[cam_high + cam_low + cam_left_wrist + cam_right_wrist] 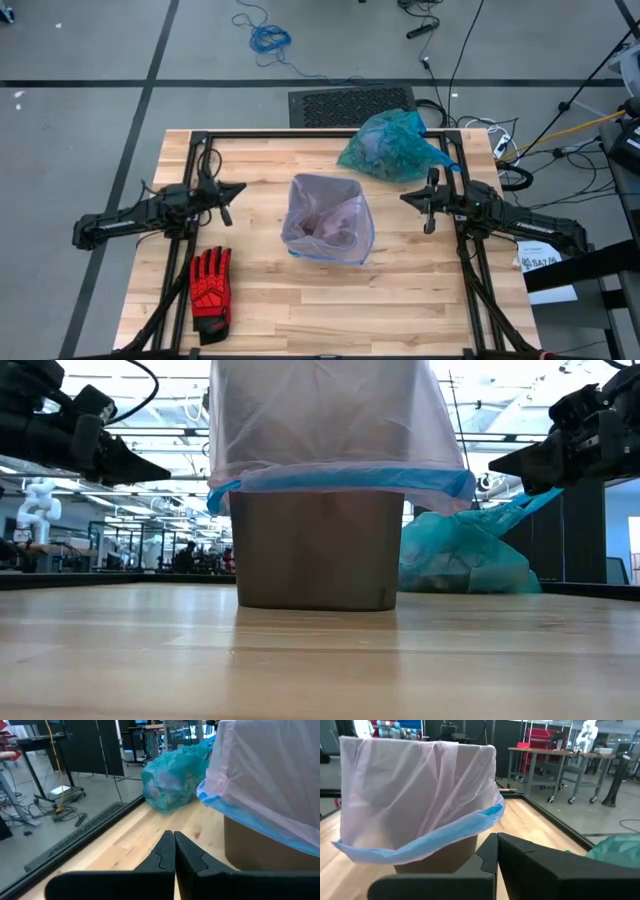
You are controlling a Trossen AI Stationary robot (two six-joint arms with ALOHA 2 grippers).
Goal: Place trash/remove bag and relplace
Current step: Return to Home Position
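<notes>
The teal-green bag (390, 147) lies bunched up on the table's far right part, resting on its underside; it also shows in the low view (465, 555) and the left wrist view (172, 777). Trash shows only dimly through its plastic. A tan bin (315, 550) stands mid-table, lined with a pale lilac bag (327, 218) whose blue rim hangs over the outside. My left gripper (240, 188) is shut at the table's left, above the wood. My right gripper (405, 197) is shut at the right, pointing at the bin.
A red-and-black glove (210, 282) lies flat near the table's front left. Black frame bars (300, 135) run along the far edge and both sides. Bare wood lies in front of the bin.
</notes>
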